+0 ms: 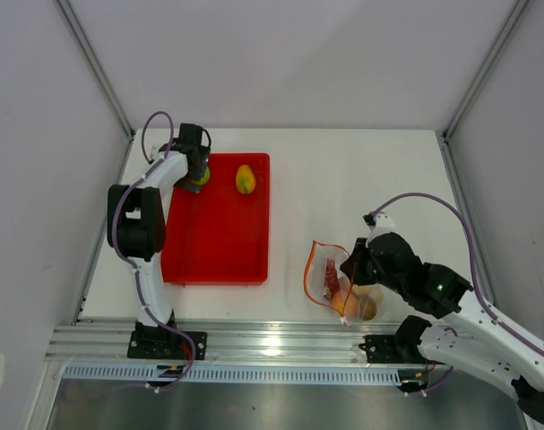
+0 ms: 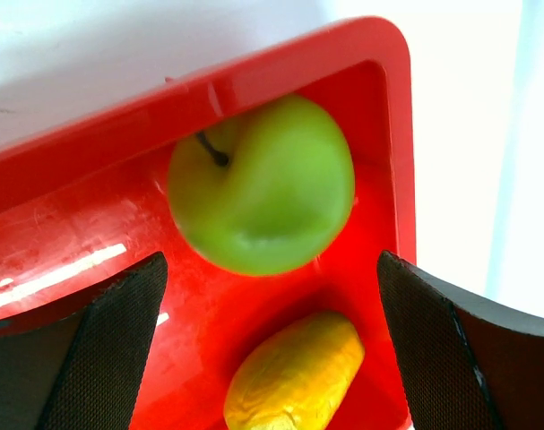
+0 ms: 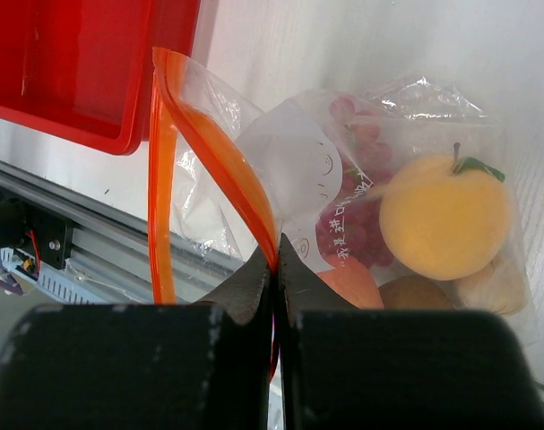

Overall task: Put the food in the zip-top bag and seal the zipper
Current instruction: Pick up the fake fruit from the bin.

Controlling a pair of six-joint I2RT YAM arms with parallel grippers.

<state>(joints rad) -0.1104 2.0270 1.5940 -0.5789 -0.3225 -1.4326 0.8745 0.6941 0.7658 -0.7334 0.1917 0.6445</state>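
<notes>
**Fruit bagging: most of it in, two pieces to go, zipper not shut yet**

Got the left gripper [image 2: 272, 349] spread wide and holding nothing, hanging right over the round green apple [image 2: 263, 193] with a finger on either side. Found that apple in the far left corner of the shallow red plastic tray [image 2: 74, 134], tucked up close to the rim. Just beside it along the tray's far edge: the yellow-green mango [image 2: 294, 376].

Over on the other side, got the right gripper [image 3: 276, 269] pinched tight on the thin orange-red zipper strip [image 3: 164, 161] of the clear crinkly zip-top bag [image 3: 298, 170], propping the mouth open toward the tray. Bag's lying on the white table [image 1: 361, 179] by its near edge, a bit right of the tray.

Can make out inside: a round orange [image 3: 444, 215] with a green leaf, a dark red grape bunch [image 3: 352, 224], plus a few more pieces underneath, too squashed together to name for sure.

Guessing well past halfway here. Left to do: grab the apple, drop it in the bag mouth, same for the mango, then press the zipper shut.
</notes>
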